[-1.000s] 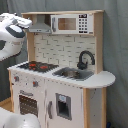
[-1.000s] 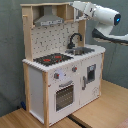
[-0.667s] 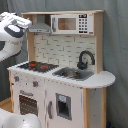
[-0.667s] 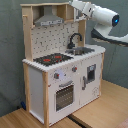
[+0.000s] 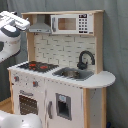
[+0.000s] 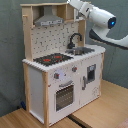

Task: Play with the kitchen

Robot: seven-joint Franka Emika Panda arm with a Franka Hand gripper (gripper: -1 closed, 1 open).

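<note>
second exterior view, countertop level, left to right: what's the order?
Hob → faucet above the sink → robot arm at the second exterior view's right, up near the kitchen's top.

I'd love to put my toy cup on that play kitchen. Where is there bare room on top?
The rounded countertop end beyond the faucet looks bare, in the first exterior view. So does the narrow front strip before the sink. The hob is flat and free too. The back corner around the faucet is tight, and the robot arm hangs over the sink side.
</note>
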